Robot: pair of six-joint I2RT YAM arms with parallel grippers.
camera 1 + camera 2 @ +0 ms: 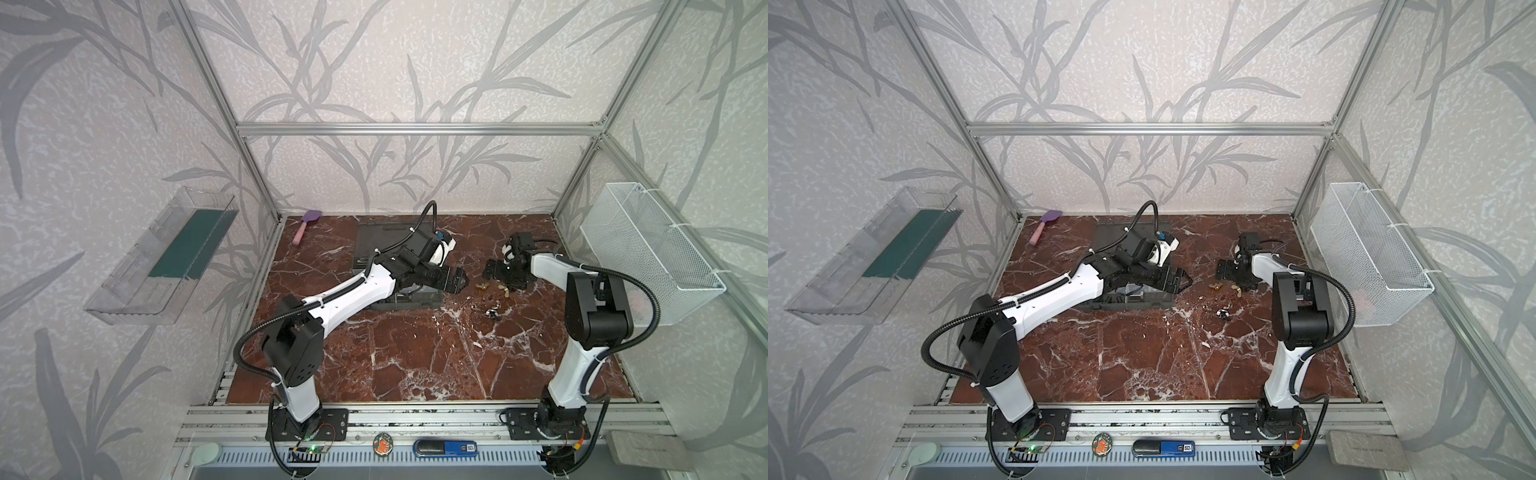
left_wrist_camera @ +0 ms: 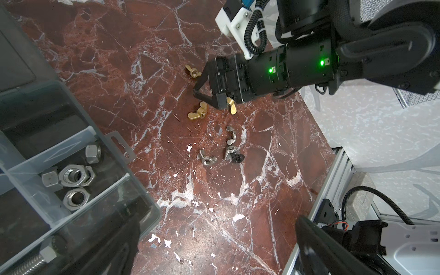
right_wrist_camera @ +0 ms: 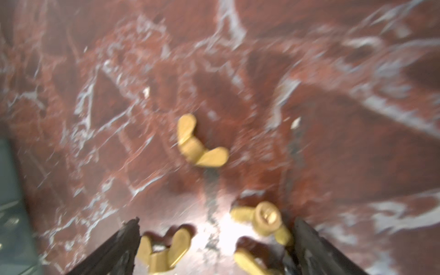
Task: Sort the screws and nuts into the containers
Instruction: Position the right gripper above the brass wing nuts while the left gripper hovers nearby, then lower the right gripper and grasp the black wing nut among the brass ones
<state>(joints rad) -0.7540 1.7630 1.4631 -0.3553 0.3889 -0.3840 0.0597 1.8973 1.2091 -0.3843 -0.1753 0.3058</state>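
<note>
Several brass wing nuts (image 3: 202, 147) lie on the red marble table, also seen in a top view (image 1: 482, 286). My right gripper (image 3: 216, 228) is lowered over them, open, with brass wing nuts lying loose between its fingers (image 3: 123, 242). It shows in both top views (image 1: 507, 279) (image 1: 1237, 277). Silver wing nuts (image 2: 207, 159) and a black nut (image 2: 238, 158) lie nearer the front. The dark grey organizer case (image 1: 415, 300) has silver hex nuts (image 2: 76, 175) in one compartment. My left gripper (image 2: 214, 247) (image 1: 457, 282) hangs open and empty beside the case's right end.
The case's open lid (image 1: 382, 241) lies flat behind it. A purple spatula (image 1: 305, 226) lies at the back left. A white mesh basket (image 1: 656, 249) hangs on the right wall and a clear tray (image 1: 166, 257) on the left wall.
</note>
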